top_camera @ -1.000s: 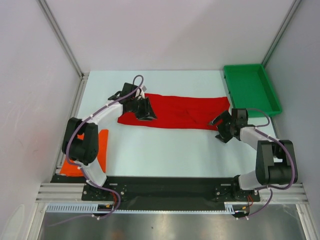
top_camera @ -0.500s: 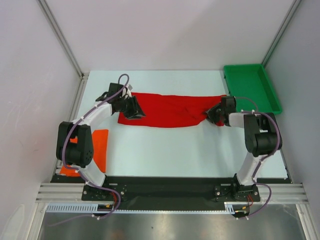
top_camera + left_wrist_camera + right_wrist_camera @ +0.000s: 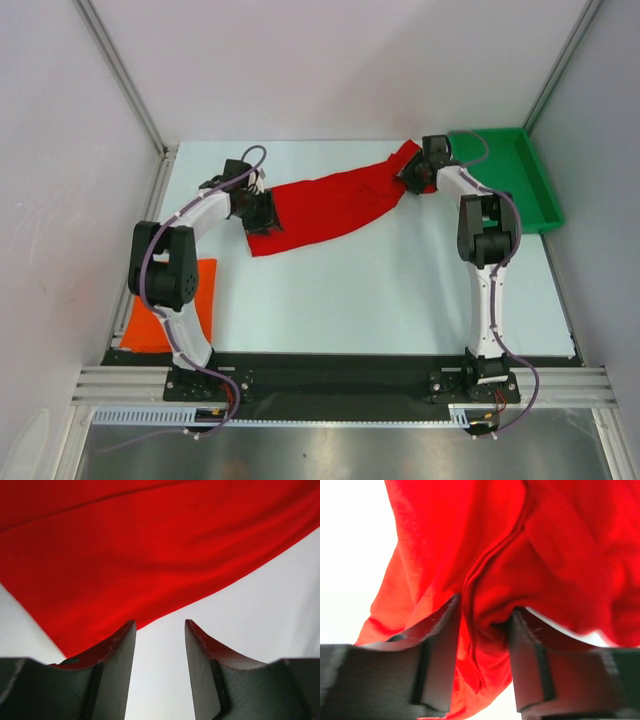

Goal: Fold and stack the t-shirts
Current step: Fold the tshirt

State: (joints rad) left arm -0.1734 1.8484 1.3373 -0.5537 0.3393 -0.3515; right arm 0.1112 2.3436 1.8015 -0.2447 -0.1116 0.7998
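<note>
The red t-shirt [image 3: 330,202] lies stretched in a slanted band across the far part of the table. My right gripper [image 3: 414,176] is shut on its bunched right end, low near the green tray; the right wrist view shows folds of red cloth [image 3: 560,540] pinched in the gripper [image 3: 485,602]. My left gripper [image 3: 262,211] is at the shirt's left end, and in its wrist view it [image 3: 160,622] is open with bare table between the jaws and the red cloth [image 3: 150,555] just beyond the tips. The orange t-shirt [image 3: 172,312] lies folded at the near left, partly hidden by the left arm.
A green plastic tray [image 3: 528,190] stands at the far right, right beside the right gripper. Grey walls and metal posts enclose the table on three sides. The white tabletop [image 3: 350,290] lies between the shirt and the arm bases.
The right gripper has carried the shirt's right end toward the far right corner, up beside the tray. The shirt now lies slanted. The left gripper has stayed at the left end.
</note>
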